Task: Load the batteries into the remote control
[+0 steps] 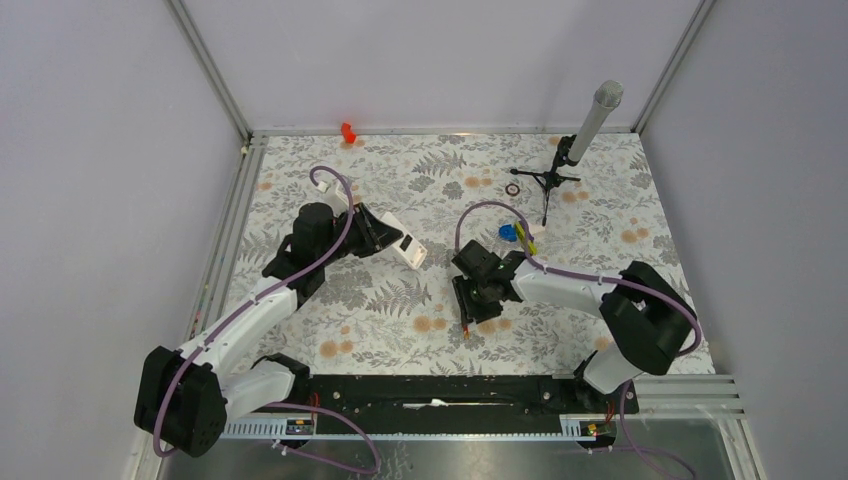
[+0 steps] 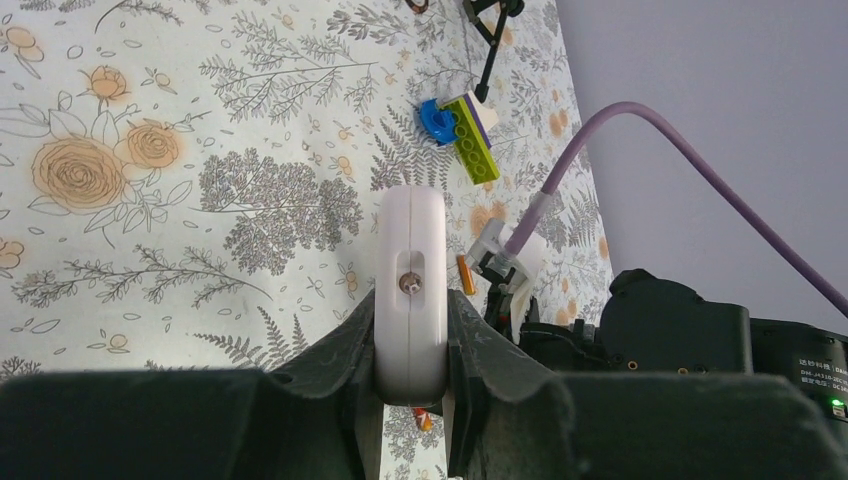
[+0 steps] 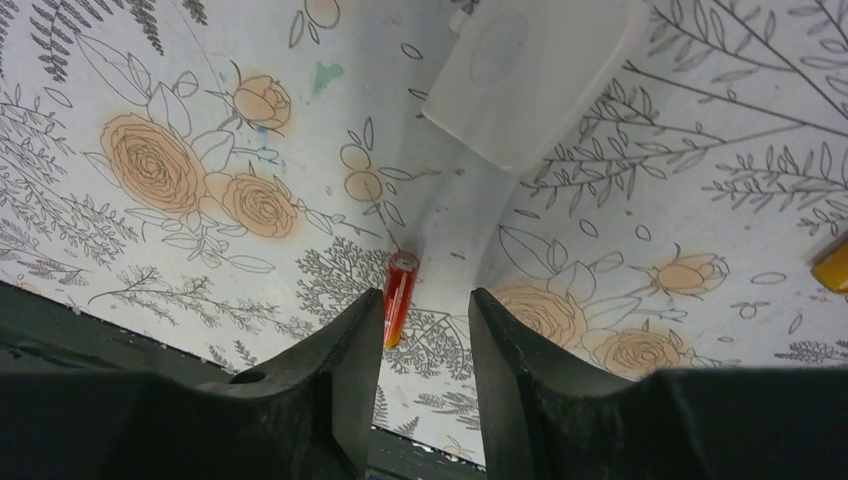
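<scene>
My left gripper (image 1: pixel 388 240) is shut on the white remote control (image 1: pixel 411 251) and holds it edge-on; in the left wrist view the remote (image 2: pixel 410 270) stands between the fingers (image 2: pixel 330 350). My right gripper (image 1: pixel 468 308) is open and low over the table. In the right wrist view an orange battery (image 3: pixel 398 296) lies on the table just inside the left finger of that gripper (image 3: pixel 425 308), untouched by the right finger. The left wrist view shows one battery (image 2: pixel 465 275) beside the remote and another (image 2: pixel 423 418) below it.
The white remote in the left gripper is beyond the right gripper. A blue disc (image 1: pixel 508 232) and a yellow-green block (image 1: pixel 526 242) lie behind the right arm. A microphone on a tripod (image 1: pixel 565 160) stands at the back right. A small red object (image 1: pixel 348 131) sits at the back wall.
</scene>
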Controlling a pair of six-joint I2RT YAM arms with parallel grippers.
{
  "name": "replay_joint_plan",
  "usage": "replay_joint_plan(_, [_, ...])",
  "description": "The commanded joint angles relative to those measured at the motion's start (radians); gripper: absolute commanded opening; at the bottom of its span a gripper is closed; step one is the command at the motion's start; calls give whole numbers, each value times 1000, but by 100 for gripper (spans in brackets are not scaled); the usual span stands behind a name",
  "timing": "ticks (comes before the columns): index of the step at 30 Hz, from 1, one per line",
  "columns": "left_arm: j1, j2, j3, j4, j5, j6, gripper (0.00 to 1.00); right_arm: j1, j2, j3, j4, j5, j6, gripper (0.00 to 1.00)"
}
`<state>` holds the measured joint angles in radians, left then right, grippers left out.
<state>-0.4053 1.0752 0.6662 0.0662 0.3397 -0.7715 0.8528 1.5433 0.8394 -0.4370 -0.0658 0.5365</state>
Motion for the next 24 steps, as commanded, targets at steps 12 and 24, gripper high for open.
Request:
replay_joint_plan(12, [13,-33,23,-19,18,1,0,79,132,130,-83,122,-54,34])
replay_joint_plan(24, [14,-70,-2,-2,-5,-7,0,109,106,138,-99,238,18,11])
